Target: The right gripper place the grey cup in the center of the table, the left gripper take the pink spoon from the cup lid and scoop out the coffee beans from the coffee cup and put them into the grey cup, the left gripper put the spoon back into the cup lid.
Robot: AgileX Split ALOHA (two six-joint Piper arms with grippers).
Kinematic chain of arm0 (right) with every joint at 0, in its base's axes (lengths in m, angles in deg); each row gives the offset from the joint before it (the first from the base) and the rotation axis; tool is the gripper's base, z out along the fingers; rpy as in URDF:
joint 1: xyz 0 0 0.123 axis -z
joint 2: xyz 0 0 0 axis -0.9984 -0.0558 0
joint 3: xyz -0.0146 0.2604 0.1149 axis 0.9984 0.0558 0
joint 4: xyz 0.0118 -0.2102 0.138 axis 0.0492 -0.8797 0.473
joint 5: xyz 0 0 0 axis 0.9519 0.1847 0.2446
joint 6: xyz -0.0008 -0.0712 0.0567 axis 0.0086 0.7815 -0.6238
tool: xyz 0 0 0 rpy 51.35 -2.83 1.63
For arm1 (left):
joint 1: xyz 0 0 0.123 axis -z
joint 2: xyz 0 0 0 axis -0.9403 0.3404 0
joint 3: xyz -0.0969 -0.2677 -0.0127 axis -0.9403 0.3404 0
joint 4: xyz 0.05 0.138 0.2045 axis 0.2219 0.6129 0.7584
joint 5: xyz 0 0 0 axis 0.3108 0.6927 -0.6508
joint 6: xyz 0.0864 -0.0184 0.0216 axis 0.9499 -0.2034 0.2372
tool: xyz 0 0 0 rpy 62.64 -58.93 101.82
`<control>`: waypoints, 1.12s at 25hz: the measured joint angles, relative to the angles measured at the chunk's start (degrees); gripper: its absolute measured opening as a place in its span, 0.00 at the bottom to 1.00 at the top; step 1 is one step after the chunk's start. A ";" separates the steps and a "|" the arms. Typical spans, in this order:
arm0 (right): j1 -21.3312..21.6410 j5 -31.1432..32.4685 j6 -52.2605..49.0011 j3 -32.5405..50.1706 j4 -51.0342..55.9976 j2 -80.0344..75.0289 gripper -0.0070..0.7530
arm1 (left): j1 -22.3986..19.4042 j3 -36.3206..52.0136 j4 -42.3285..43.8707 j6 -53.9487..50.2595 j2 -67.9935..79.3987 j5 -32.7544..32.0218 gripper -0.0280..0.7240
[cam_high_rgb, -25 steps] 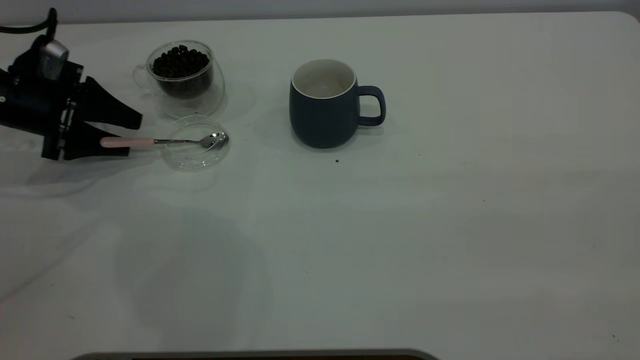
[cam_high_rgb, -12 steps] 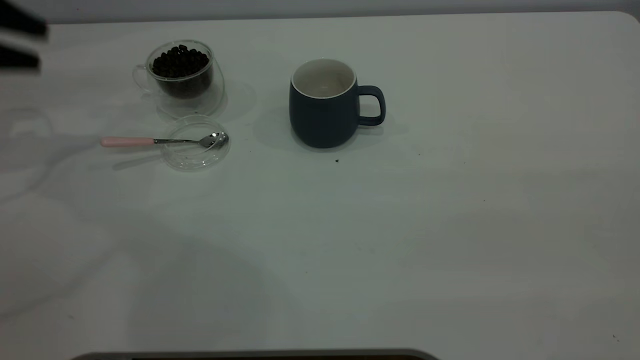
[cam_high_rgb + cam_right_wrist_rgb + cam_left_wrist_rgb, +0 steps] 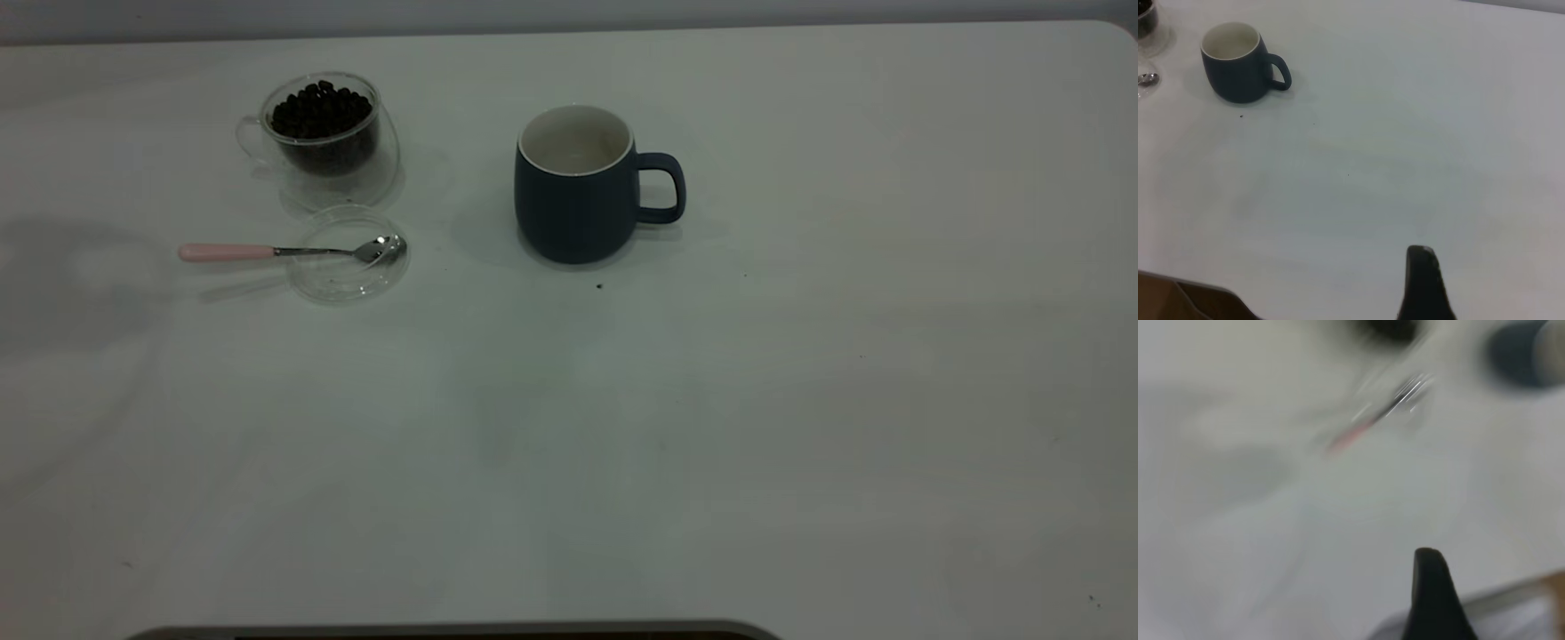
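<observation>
I am seeing the spoon (image 3: 267, 252) resting across the lid (image 3: 348, 256), handle overhanging the tabletop (image 3: 800, 400). Left tool (image 3: 1433, 600) (blurred; open) is holding nothing. Risk: a nudge tipping the spoon off.

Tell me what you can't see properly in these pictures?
- Inside the dark blue-grey mug: the exterior view shows only its white upper wall, so beans can't be confirmed.
- Left wrist view: motion blur smears the pink-handled metal spoon.
- Left end effector and right end effector: one black finger each, the rest cut off by the picture's edge.
</observation>
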 joint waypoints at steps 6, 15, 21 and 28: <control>0.00 0.00 0.00 0.00 0.00 0.00 0.73 | 6.84 6.73 13.26 -13.90 -11.79 -0.22 0.74; 0.00 0.00 0.00 0.00 0.00 0.00 0.73 | 8.63 33.02 14.30 -14.63 -36.49 -0.22 0.73; 0.00 0.00 0.00 0.00 0.00 0.00 0.73 | 8.63 45.32 14.36 -14.44 -50.50 0.54 0.73; 0.00 0.00 0.00 0.00 0.00 0.00 0.73 | 10.32 54.72 14.25 -14.49 -65.56 2.81 0.73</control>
